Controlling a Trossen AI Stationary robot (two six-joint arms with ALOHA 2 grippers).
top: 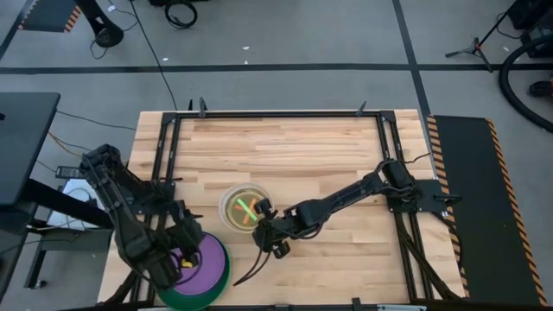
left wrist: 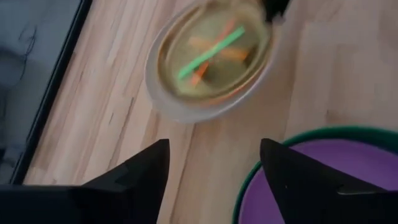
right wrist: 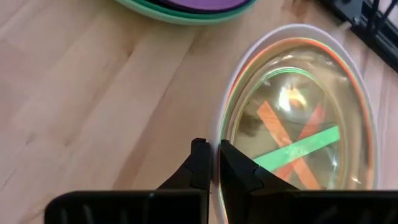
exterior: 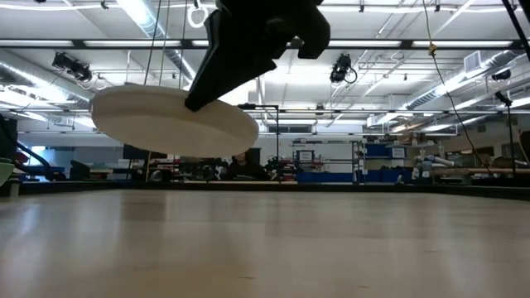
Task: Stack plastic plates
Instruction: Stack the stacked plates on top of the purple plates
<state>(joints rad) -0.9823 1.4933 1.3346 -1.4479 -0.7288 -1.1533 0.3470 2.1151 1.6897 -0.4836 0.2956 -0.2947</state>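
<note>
Right wrist view, nearest the lens: the right pincer (right wrist: 211,163) is pressed together on the rim of a white plate (right wrist: 227,99), one finger above the rim and one below. An edge grip like this suits a flat plate, which offers no other purchase. Nested inside the white plate are small translucent plates (right wrist: 298,118); green and orange rims show, and crossed orange and green strips are visible through them. The exact number of nested plates cannot be told.

In the low view the white plate (exterior: 170,120) hangs clear of the bench (exterior: 265,248), tilted slightly down toward the gripped side. It is judged to be in carriage toward the main stack.

Beyond it, near the front left corner of the bench in the high view, lies the stack: a purple plate (top: 206,262) on a green plate (top: 192,298). Large plates at the bottom give later plates a stable base.

The left pincer (top: 187,250) hangs over the edge of that stack with its fingers (left wrist: 134,177) spread and holding nothing. It may need to clear away before the carried set comes down there.

The carried set (top: 244,209) sits just beside the stack, between the two arms.
</note>
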